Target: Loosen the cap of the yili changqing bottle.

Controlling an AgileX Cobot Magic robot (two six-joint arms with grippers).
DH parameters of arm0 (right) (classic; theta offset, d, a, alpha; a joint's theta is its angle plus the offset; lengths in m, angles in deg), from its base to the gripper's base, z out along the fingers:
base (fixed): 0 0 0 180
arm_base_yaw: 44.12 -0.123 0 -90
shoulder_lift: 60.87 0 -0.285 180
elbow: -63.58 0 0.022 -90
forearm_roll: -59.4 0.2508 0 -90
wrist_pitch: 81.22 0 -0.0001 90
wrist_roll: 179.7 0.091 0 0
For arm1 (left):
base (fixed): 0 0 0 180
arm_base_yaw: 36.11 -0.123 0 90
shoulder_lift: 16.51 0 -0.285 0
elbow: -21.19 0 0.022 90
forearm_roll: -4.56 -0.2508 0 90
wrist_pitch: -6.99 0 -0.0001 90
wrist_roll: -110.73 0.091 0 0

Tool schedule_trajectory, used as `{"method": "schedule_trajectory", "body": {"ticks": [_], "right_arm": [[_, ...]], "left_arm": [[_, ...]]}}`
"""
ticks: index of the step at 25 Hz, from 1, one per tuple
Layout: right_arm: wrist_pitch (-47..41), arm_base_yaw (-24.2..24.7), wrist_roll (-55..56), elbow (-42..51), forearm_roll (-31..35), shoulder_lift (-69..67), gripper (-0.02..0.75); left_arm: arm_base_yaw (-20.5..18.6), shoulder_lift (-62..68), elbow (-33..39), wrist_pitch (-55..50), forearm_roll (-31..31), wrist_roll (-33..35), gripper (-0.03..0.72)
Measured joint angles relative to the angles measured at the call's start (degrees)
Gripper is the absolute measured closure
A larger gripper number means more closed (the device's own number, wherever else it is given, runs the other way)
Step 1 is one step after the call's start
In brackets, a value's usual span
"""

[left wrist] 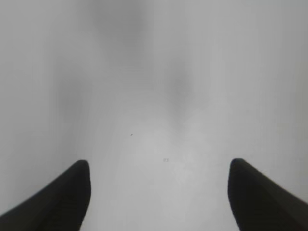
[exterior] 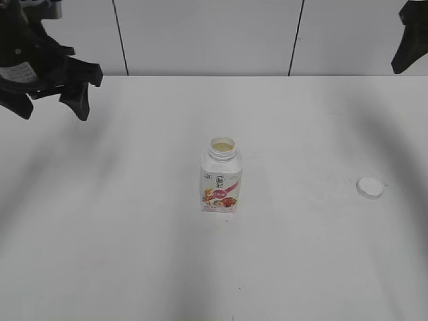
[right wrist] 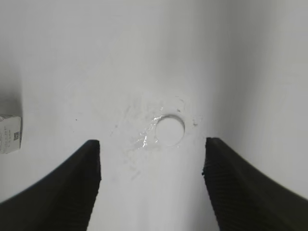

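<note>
In the exterior view the yili changqing bottle [exterior: 221, 176] stands upright near the middle of the white table [exterior: 120, 241] with its neck uncovered, the cap [exterior: 370, 187] lies well apart to its right, and the left gripper [exterior: 55, 101] hangs at the far left with its jaws spread. The left wrist view shows only bare table between widely parted fingers [left wrist: 57, 204]. The right wrist view shows the right gripper [right wrist: 151, 163] spread wide above the cap [right wrist: 170, 130], with smears on the table around it and the bottle's edge [right wrist: 9, 134] at far left.
</note>
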Motion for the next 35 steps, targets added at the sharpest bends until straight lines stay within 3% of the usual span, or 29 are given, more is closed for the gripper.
{"method": "schedule_trajectory", "body": {"ticks": [8, 14, 25, 35], "right_arm": [[0.0, 0.0, 0.6, 13.6, -1.0, 14.2, 0.209], [0.0, 0.0, 0.7, 24.7, -2.0, 27.0, 0.209], [-0.1, 0.0, 0.8, 39.4, -2.8, 50.7, 0.209], [-0.3, 0.0, 0.1, 50.8, -3.5, 74.8, 0.209]], "left_arm": [[0.0, -8.2, 4.0, -6.9, 0.6, 2.4, 0.157], [0.0, -19.3, 13.0, -7.1, 1.5, 2.8, 0.157], [0.0, -48.2, 30.7, -7.2, 2.4, 2.9, 0.174], [0.0, -78.4, 40.5, -7.5, 4.1, 4.4, 0.176]]}}
